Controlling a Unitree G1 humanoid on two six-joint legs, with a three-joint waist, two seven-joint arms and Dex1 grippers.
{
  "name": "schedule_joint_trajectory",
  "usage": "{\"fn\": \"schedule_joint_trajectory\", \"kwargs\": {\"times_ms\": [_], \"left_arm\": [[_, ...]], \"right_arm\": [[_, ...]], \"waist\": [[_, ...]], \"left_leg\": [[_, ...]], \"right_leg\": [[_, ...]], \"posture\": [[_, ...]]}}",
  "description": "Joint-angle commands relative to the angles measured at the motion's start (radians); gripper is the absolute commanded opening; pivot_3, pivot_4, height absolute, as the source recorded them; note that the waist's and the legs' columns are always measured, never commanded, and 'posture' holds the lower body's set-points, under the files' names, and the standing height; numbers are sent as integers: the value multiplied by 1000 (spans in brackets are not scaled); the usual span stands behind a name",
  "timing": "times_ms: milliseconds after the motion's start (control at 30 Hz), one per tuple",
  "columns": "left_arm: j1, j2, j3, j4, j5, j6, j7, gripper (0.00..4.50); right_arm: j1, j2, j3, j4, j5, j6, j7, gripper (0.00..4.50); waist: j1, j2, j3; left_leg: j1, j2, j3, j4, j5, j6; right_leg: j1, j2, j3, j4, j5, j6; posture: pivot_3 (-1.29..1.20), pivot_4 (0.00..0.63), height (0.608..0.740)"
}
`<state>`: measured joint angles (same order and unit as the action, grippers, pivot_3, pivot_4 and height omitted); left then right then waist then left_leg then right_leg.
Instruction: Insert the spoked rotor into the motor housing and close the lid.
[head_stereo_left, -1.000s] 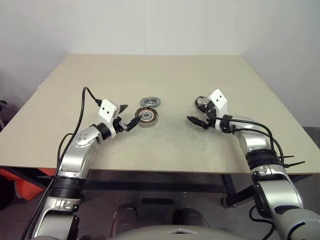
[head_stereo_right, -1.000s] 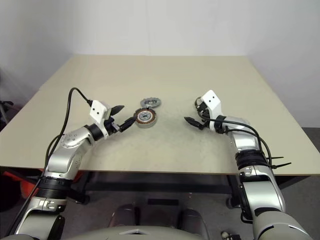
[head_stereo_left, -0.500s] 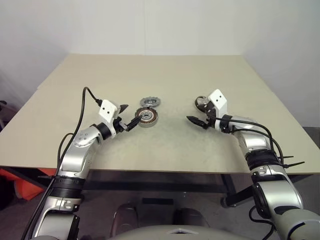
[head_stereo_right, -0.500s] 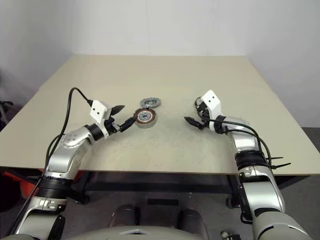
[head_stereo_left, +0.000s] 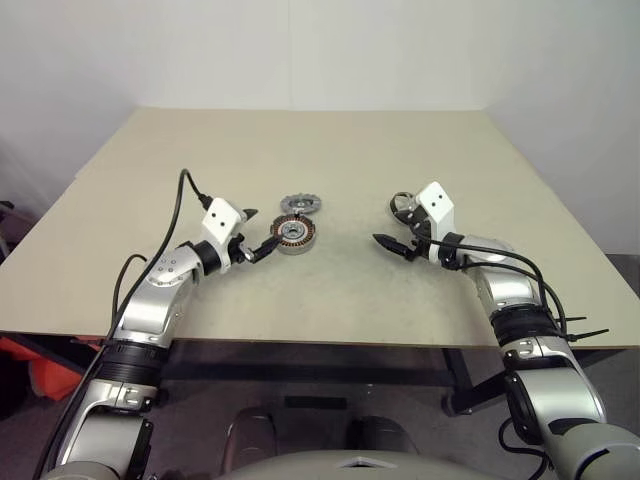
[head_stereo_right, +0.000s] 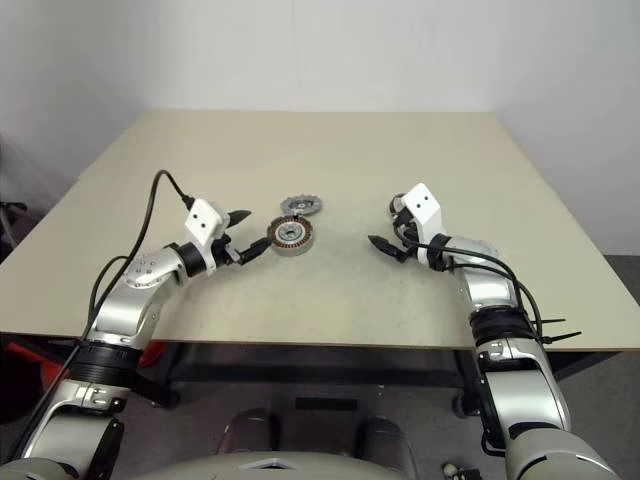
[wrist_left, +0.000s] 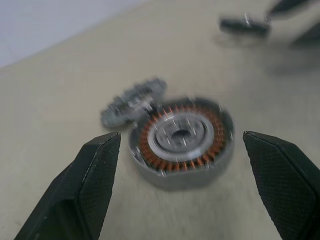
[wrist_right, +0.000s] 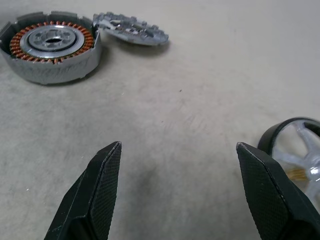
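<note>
- Motor housing (head_stereo_left: 296, 234) sat on the counter (head_stereo_left: 330, 160), open top up, copper windings visible; used as landmark
- Lid (head_stereo_left: 301, 205) lay just behind the housing, near edge apparently touching or resting on the housing rim, slightly tilted
- Spoked rotor (wrist_right: 299, 156) lay tilted well to the right of the housing, beside the right gripper (head_stereo_left: 395, 243)
- Left gripper (head_stereo_left: 262, 240) sat just left of the housing, jaws apart and empty, the housing framed between them in the wrist view
- Right gripper jaws were also apart and empty, aimed at bare counter between rotor and housing
- Handling guess: rotor is thin rigid metal, light, slick; it gives little to bite, so pinch across the rim or a spoke, not the hub
- Housing looked heavier and stiff; windings fragile, so hold it by the outer wall
</note>
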<state>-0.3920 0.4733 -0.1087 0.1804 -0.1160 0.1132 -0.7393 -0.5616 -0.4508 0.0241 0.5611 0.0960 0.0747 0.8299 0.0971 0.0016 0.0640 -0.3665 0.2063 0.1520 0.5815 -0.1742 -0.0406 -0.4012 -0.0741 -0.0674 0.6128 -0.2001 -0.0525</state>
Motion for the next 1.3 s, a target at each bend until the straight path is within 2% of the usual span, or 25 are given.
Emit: {"fn": "schedule_joint_trajectory", "kwargs": {"times_ms": [33,267,400,567,833,1033,1300], "left_arm": [[-83,44,-45,62,81,-101,-49,4114],[-386,88,-160,459,221,-375,-204,4114],[-590,63,-207,727,279,-514,-293,4114],[-710,23,-253,938,350,-640,-370,4114],[-793,-8,-286,1057,422,-743,-463,4114],[-844,-50,-306,1103,482,-757,-437,4114],[-893,-95,-327,1137,550,-751,-378,4114]], "right_arm": [[-9,-2,-13,-58,18,2,-4,4119],[11,10,-18,-105,31,15,-5,4119],[78,25,-39,-225,53,39,-43,4119],[160,48,-43,-369,68,85,-98,4119],[256,44,-48,-551,117,175,-119,4119],[311,21,-34,-644,155,218,-79,4119],[338,39,-15,-685,148,227,-112,4119]], "waist": [[0,0,0],[6,0,0],[12,0,0],[19,0,0],[56,0,0],[71,0,0],[80,0,0]], "left_leg": [[0,0,0,0,0,0],[0,0,0,0,0,-1],[-2,0,0,0,0,-1],[-2,-1,0,-1,0,0],[-2,0,0,-1,0,0],[-1,-1,0,-1,0,0],[-1,-1,0,-1,0,0]], "right_leg": [[0,0,0,0,0,0],[0,0,0,1,0,0],[-1,0,0,0,0,0],[-1,-1,0,-2,0,0],[-1,-2,0,-2,0,0],[1,-3,0,-1,0,1],[0,-3,0,-1,0,1]], "posture": [[0,0,740],[0,0,740],[0,0,740],[0,0,740],[0,0,740],[0,0,740],[0,0,740]]}}
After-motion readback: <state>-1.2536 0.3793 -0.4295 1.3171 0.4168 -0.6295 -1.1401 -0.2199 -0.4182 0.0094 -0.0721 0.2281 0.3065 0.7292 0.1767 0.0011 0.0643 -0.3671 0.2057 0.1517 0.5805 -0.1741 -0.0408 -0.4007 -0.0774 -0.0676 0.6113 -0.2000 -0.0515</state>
